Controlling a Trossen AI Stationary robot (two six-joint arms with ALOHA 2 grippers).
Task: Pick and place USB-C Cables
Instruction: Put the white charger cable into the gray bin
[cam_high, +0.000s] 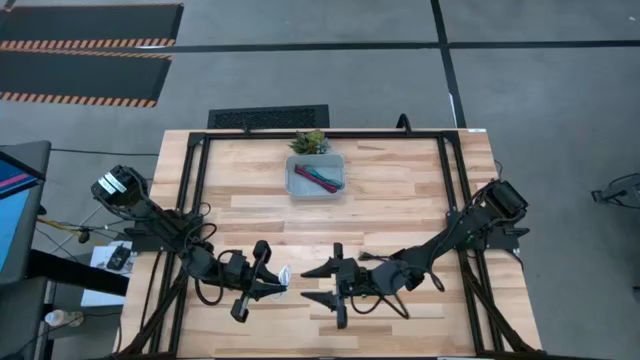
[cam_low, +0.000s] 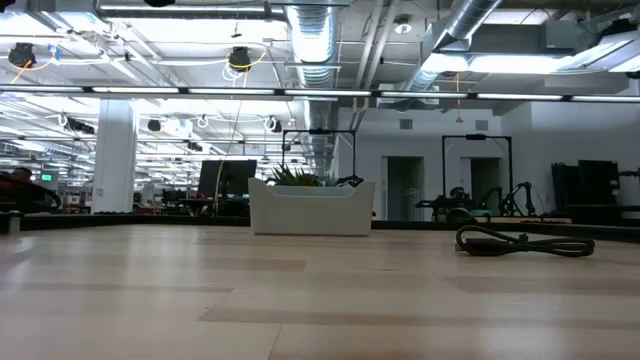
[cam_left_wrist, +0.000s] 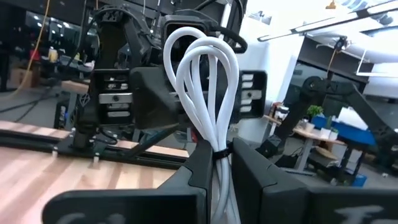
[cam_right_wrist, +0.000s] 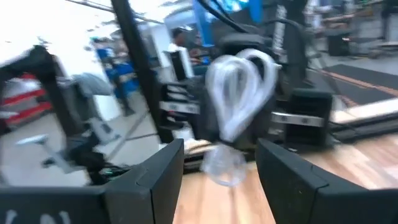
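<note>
Looking down from the high view: the left gripper (cam_high: 268, 283) holds the white cable (cam_high: 283, 276) above the near part of the table (cam_high: 400, 200), facing the right gripper (cam_high: 322, 283), whose fingers stand spread with a clear gap and hold nothing; only a small pale tip of the bundle shows between the two. The clear bin (cam_high: 316, 174) sits at the far middle with the teal cable (cam_high: 305, 172) and the maroon cable (cam_high: 325, 183) inside, both lying on a diagonal; the potted plant (cam_high: 309, 142) stands just behind it. Low view: neither gripper appears; the bin (cam_low: 311, 208) hides its contents behind its pale wall, and the black cable (cam_low: 524, 241) lies flat on the wood to its right, long axis across the picture. Left wrist view: the white cable (cam_left_wrist: 205, 81) stands upright, loops uppermost, pinched at its tie between the narrow-set fingers (cam_left_wrist: 198, 168); its lower ends are cut off. Right wrist view: the white bundle (cam_right_wrist: 239, 93) is blurred, loops up, beyond the parted fingers (cam_right_wrist: 158, 171). No writing is legible in any view.
</note>
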